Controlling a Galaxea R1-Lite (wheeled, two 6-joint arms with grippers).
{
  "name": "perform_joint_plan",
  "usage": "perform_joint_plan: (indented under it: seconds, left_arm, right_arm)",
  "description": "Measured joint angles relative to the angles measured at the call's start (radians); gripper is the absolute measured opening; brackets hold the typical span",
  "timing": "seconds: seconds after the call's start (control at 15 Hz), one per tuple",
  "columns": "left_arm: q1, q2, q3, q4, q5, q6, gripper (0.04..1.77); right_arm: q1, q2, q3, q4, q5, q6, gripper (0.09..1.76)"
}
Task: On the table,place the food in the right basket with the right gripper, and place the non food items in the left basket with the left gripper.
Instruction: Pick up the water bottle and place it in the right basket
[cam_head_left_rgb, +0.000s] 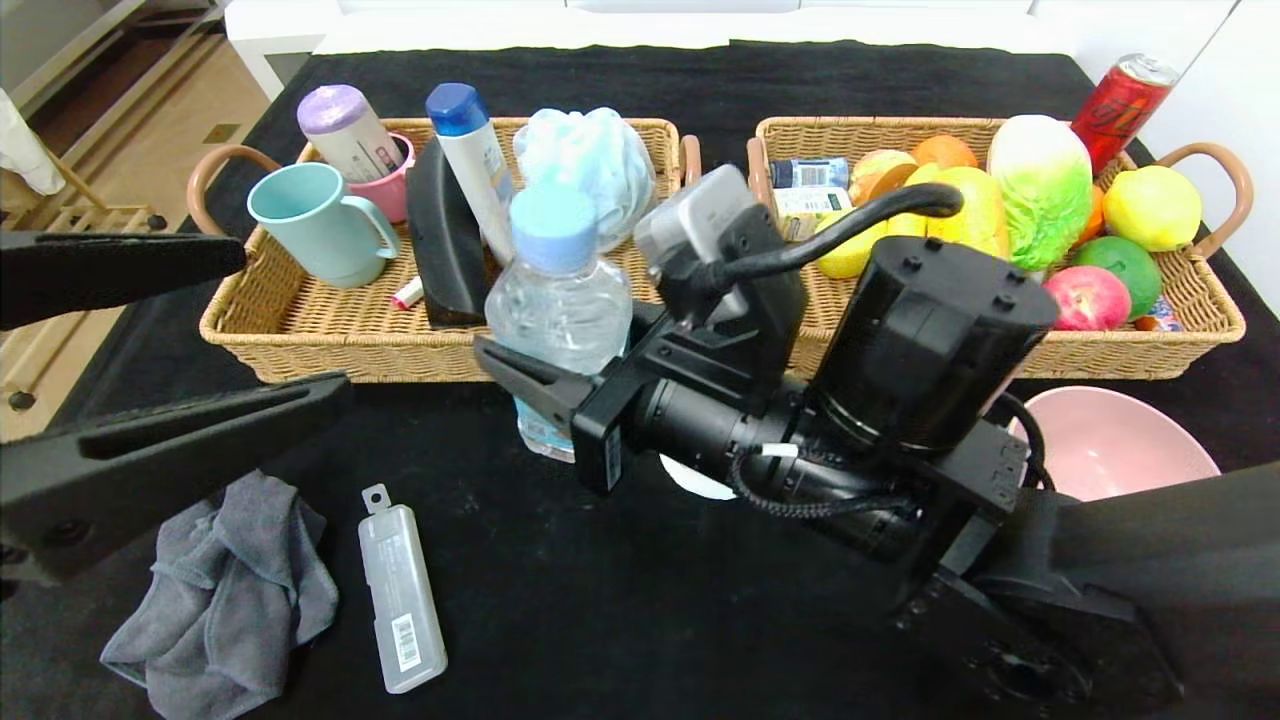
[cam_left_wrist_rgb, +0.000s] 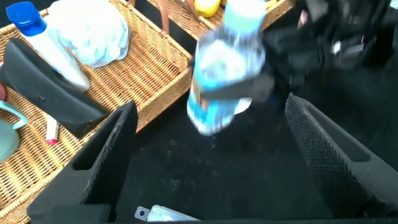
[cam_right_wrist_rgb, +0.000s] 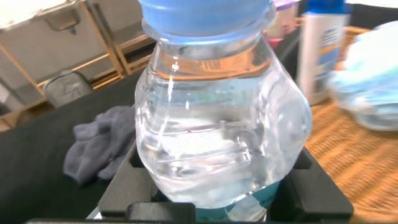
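Observation:
My right gripper (cam_head_left_rgb: 545, 375) is shut on the clear water bottle (cam_head_left_rgb: 558, 300) with the pale blue cap. It holds the bottle upright over the black table (cam_head_left_rgb: 620, 620), just in front of the left basket (cam_head_left_rgb: 300, 345). The bottle fills the right wrist view (cam_right_wrist_rgb: 217, 124) between the fingers (cam_right_wrist_rgb: 130, 193). I cannot tell whether its base touches the cloth. The right basket (cam_head_left_rgb: 1150, 355) holds a lemon (cam_head_left_rgb: 1152, 207), an elongated yellow-orange fruit (cam_head_left_rgb: 965, 205) and other produce. My left gripper (cam_head_left_rgb: 290, 320) is open and empty at the left, and its wrist view (cam_left_wrist_rgb: 211, 143) shows the bottle (cam_left_wrist_rgb: 224, 68).
The left basket holds a teal cup (cam_head_left_rgb: 320, 220), two capped bottles, a black object (cam_head_left_rgb: 445, 240) and a pale blue sponge (cam_head_left_rgb: 590, 160). A grey cloth (cam_head_left_rgb: 225, 590) and a clear plastic case (cam_head_left_rgb: 400, 600) lie at the front left. A pink bowl (cam_head_left_rgb: 1120, 445) sits right.

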Motion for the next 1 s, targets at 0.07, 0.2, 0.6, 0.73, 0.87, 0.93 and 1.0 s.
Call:
perform_joint_plan:
  seconds: [0.07, 0.2, 0.6, 0.73, 0.87, 0.93, 1.0]
  left_arm:
    - [0.000, 0.000, 0.003, 0.000, 0.000, 0.000, 1.72]
    - [-0.001, 0.000, 0.009, 0.000, -0.003, 0.003, 1.72]
    - [-0.002, 0.001, 0.018, -0.001, -0.006, 0.007, 1.72]
    - [-0.002, 0.001, 0.020, -0.001, -0.005, 0.007, 1.72]
    - [-0.002, 0.001, 0.020, -0.001, -0.006, 0.007, 1.72]
    - [-0.002, 0.001, 0.020, -0.001, -0.006, 0.007, 1.72]
    - [-0.002, 0.001, 0.020, -0.001, -0.006, 0.008, 1.72]
  right_arm:
    - [-0.014, -0.017, -0.003, 0.006, 0.000, 0.016, 0.89]
    - [-0.049, -0.049, -0.013, 0.026, 0.000, 0.027, 0.89]
    - [-0.170, -0.098, -0.118, 0.150, -0.089, 0.035, 0.89]
    - [-0.211, -0.104, -0.172, 0.200, -0.133, 0.035, 0.89]
    - [-0.257, -0.109, -0.234, 0.253, -0.161, 0.044, 0.89]
    - [-0.279, -0.110, -0.266, 0.275, -0.172, 0.050, 0.89]
    - [-0.302, -0.110, -0.299, 0.309, -0.185, 0.053, 0.89]
